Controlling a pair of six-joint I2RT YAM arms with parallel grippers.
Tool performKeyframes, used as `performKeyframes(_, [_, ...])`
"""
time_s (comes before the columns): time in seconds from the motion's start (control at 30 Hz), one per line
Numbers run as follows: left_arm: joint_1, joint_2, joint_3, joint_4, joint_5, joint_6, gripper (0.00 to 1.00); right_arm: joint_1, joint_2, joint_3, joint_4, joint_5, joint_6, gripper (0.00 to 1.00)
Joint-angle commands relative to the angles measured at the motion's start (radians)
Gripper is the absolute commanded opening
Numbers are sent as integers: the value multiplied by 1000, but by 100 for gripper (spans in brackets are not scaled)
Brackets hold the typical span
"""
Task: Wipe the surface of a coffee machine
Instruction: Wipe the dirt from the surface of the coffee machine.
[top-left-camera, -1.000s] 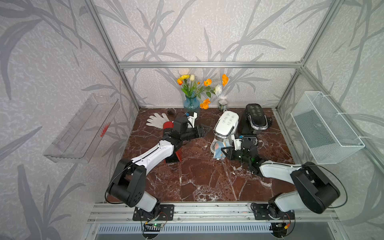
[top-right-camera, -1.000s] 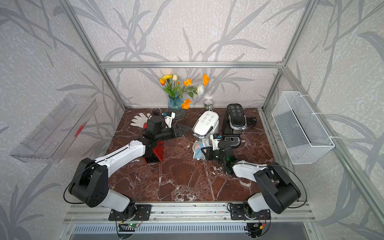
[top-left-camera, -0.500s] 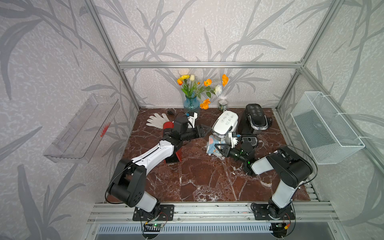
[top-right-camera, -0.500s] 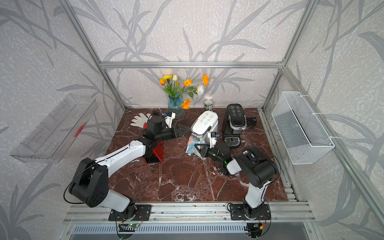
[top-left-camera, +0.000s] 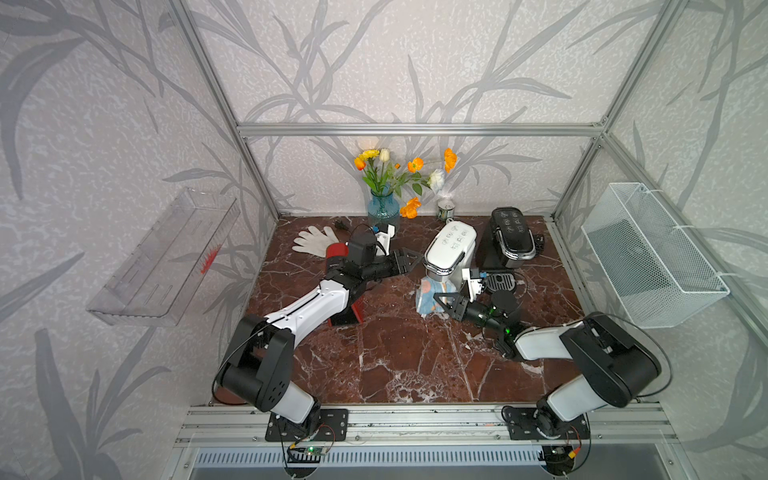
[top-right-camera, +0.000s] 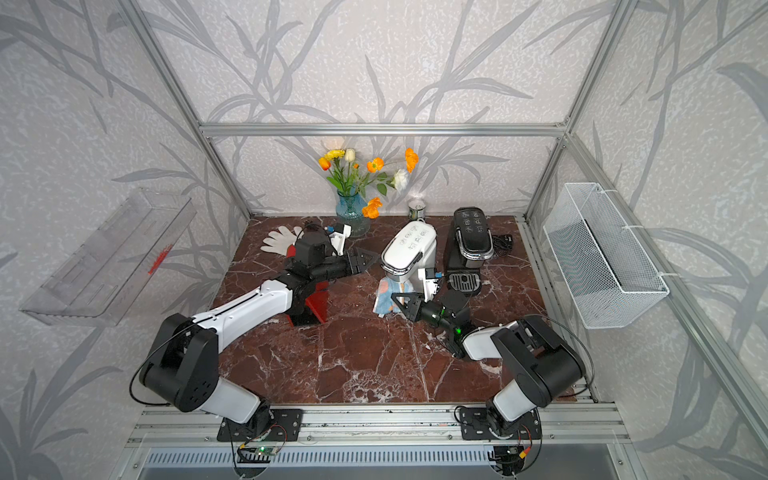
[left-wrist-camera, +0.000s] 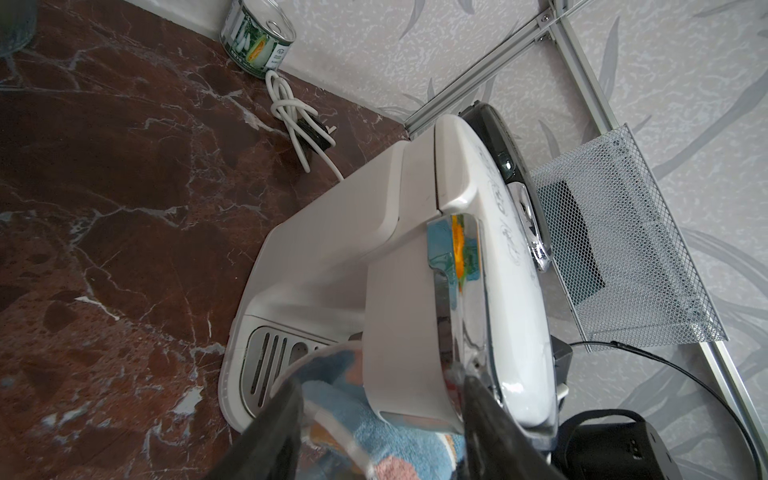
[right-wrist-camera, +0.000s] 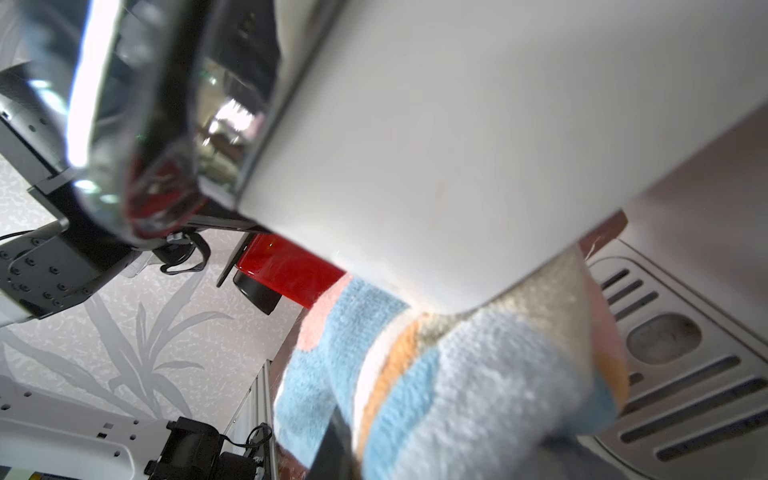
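A white coffee machine (top-left-camera: 451, 249) (top-right-camera: 409, 247) stands mid-table, tilted. My right gripper (top-left-camera: 441, 300) (top-right-camera: 400, 300) (right-wrist-camera: 446, 449) is shut on a blue, orange and pink cloth (top-left-camera: 428, 293) (top-right-camera: 384, 295) (right-wrist-camera: 457, 374). The cloth presses against the underside of the machine's head, above the drip tray (right-wrist-camera: 673, 374). My left gripper (top-left-camera: 409, 262) (top-right-camera: 369, 259) (left-wrist-camera: 380, 380) is open at the machine's left side. Its fingers (left-wrist-camera: 274, 424) stand either side of the head (left-wrist-camera: 403, 316) in the left wrist view.
A black coffee machine (top-left-camera: 511, 239) stands right of the white one. A red object (top-left-camera: 351, 307) lies under my left arm, a white glove (top-left-camera: 313, 241) behind it. Vase (top-left-camera: 383, 210), can (top-left-camera: 445, 210) and white cord (left-wrist-camera: 291, 108) line the back. A wire basket (top-left-camera: 648, 253) hangs on the right wall.
My right gripper has slid the cloth a little leftward along the machine's front, and the right arm's elbow has swung round. The left arm has stayed put.
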Motion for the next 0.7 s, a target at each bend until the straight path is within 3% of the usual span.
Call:
performKeyframes(0.0, [-7,20,48,42,13,-22,60,2,-163,5,-117,0,-95,0])
performKeyframes(0.1, [-9,37,67,45,9,-31,60,2,-353,25,-436,76,-186,0])
performKeyframes(0.23, [-15,56,89,39,7,-39,60,-1,-596,65,-829,286,-309,0])
performKeyframes(0.33, [-24,65,109,25,2,-32,60,-22,-707,94,-969,378,-360,0])
performKeyframes(0.5, [-46,68,143,-31,-20,11,60,-56,-711,198,-1085,409,-445,0])
performKeyframes(0.67, [-60,71,157,-53,-27,27,60,-106,-548,309,-1091,394,-471,0])
